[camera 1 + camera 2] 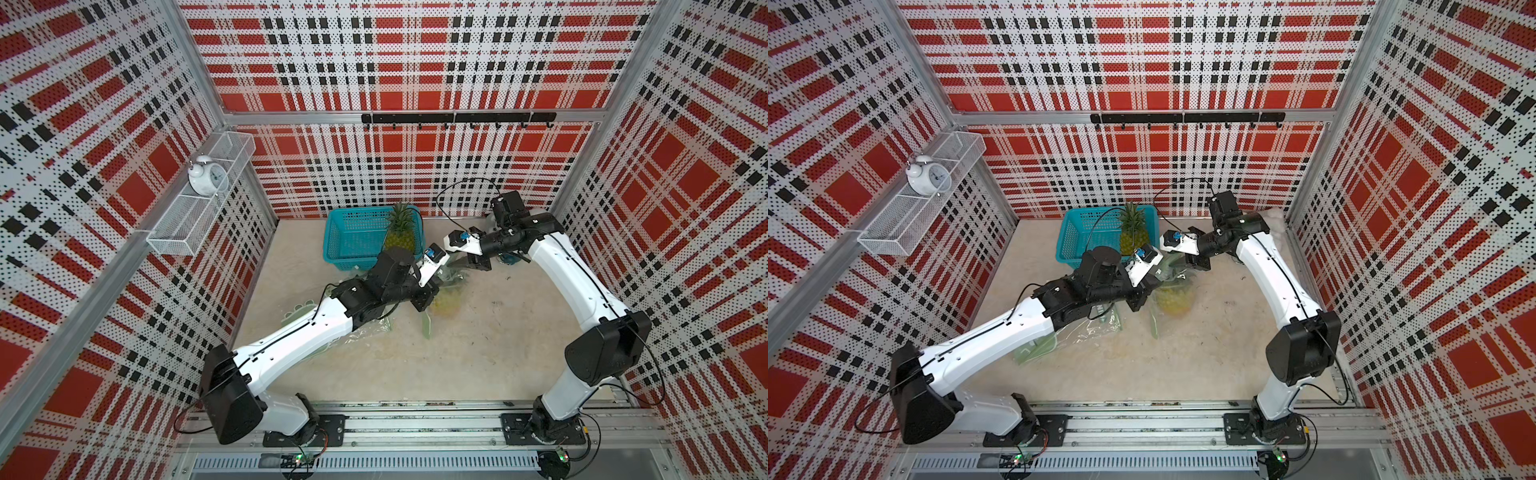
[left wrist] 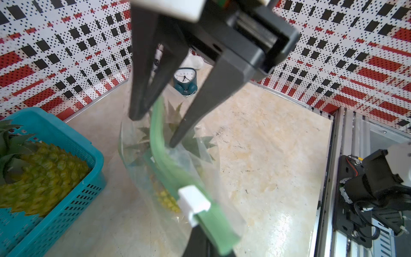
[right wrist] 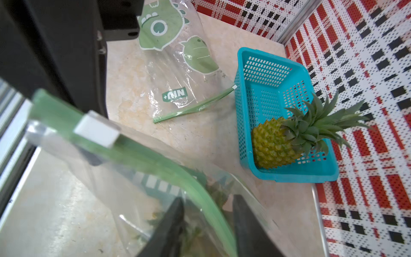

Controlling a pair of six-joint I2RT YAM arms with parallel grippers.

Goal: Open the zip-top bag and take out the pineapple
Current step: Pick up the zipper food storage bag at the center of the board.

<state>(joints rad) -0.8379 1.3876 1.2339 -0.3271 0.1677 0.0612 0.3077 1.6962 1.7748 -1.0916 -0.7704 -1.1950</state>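
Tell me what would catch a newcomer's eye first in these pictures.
Probably the two grippers meeting mid-table over a clear zip-top bag with a green zip strip and a pineapple inside. Just behind it, a second pineapple lies in a teal basket near the back wall. The loud red, black and white plaid walls surround everything.

We were looking at a robot test cell, not a home or a shop. Perforated panels point(image 1: 415, 62) printed in red, black and white plaid closed it in on three sides, held in aluminium framing. Two white arms were bolted to a metal rail point(image 1: 415, 428) along the near edge of a marble-look worktop point(image 1: 478, 353). A wire shelf point(image 1: 199, 195) (with an alarm clock point(image 1: 206, 178) on it) and a hook bar point(image 1: 457, 118) looked like staged household props.
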